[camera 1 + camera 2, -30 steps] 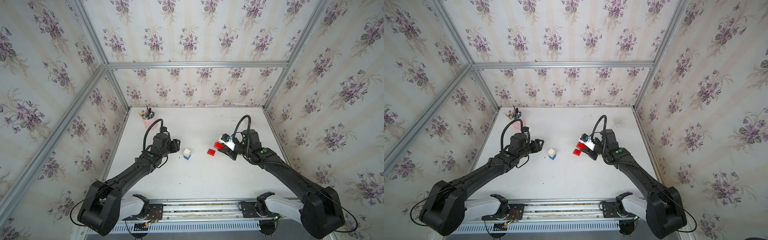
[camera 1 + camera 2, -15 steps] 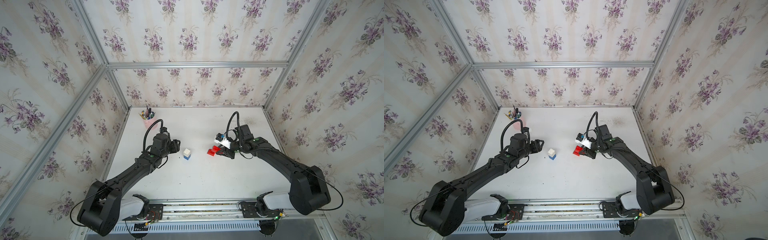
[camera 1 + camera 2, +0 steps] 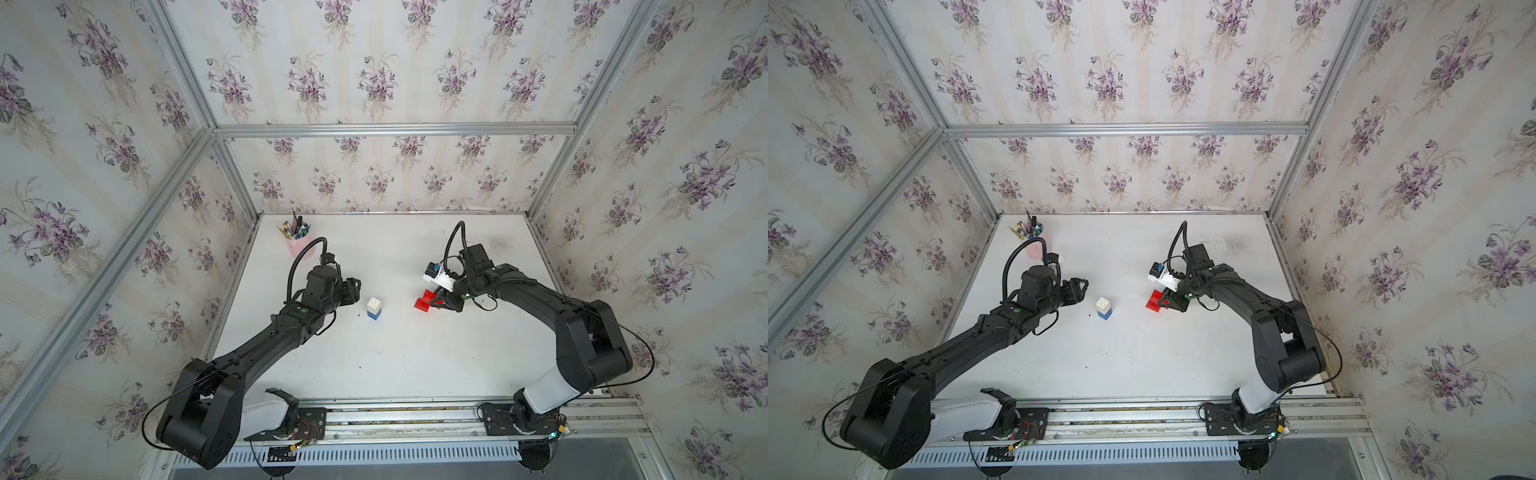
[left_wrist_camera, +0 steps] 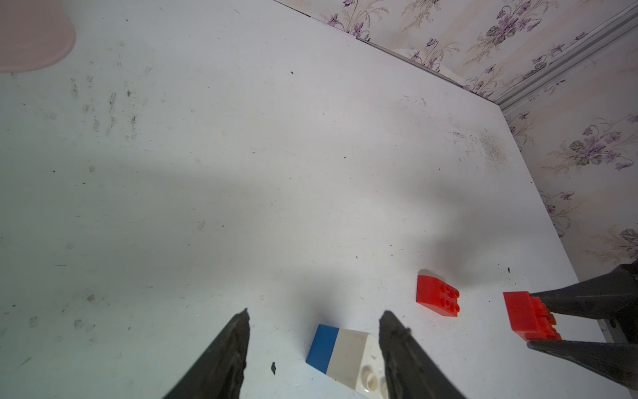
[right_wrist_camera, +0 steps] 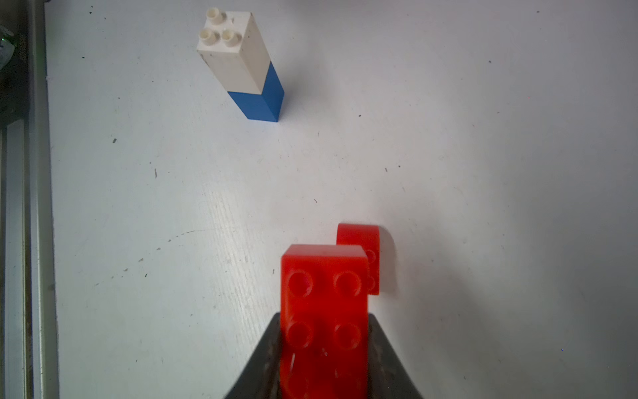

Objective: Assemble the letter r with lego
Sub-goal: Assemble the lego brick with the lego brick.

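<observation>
A white brick stacked on a blue brick [image 3: 374, 308] [image 3: 1104, 308] stands upright mid-table. My left gripper [image 3: 354, 287] [image 4: 316, 312] is open just left of the stack, jaws apart with nothing between the tips; the stack [image 4: 340, 349] shows between the fingers in the left wrist view. My right gripper [image 3: 437, 301] [image 5: 324, 316] is shut on the long red brick [image 5: 324, 304] [image 4: 528, 317] [image 3: 421, 305], low over the table, right of the stack. The short red brick [image 5: 360, 241] [image 4: 436, 297] [image 3: 429, 295] lies on its side just beyond it.
A pink cup of pens [image 3: 297, 239] stands at the back left, behind my left arm. Papered walls with metal posts close in the white table [image 3: 395, 361] on three sides. A metal rail [image 3: 395, 415] runs along the front edge.
The right arm has folded its elbow back toward its base and shifted its wrist slightly left, still holding the long red brick. The left arm and the stack have not moved.
</observation>
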Robot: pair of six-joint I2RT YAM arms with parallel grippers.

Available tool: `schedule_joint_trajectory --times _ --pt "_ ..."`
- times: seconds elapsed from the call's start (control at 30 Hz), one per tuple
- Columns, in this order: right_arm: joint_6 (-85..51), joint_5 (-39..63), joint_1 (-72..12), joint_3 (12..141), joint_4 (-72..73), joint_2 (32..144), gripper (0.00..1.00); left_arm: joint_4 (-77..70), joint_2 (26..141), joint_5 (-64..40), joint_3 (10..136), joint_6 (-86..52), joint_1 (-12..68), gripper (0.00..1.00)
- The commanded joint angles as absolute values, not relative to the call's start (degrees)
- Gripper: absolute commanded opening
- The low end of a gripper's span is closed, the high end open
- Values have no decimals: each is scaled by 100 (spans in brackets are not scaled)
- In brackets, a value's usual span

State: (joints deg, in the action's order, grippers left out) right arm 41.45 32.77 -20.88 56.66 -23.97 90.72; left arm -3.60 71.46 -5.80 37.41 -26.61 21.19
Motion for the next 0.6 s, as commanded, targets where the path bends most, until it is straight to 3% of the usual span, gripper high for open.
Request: schedule_joint_trajectory --times 0.0,0.2,0.57 --pt "3915 3294 -2092 5446 -1740 8845 12 -424 7111 -458 3727 -2567 2109 62" --pt "3774 3550 -2090 5809 -2305 9365 0 -446 7173 -527 3762 -2574 2109 62" --pt "3825 2626 -2090 6268 -2705 10012 0 -396 7114 -457 3687 -2565 2109 62"
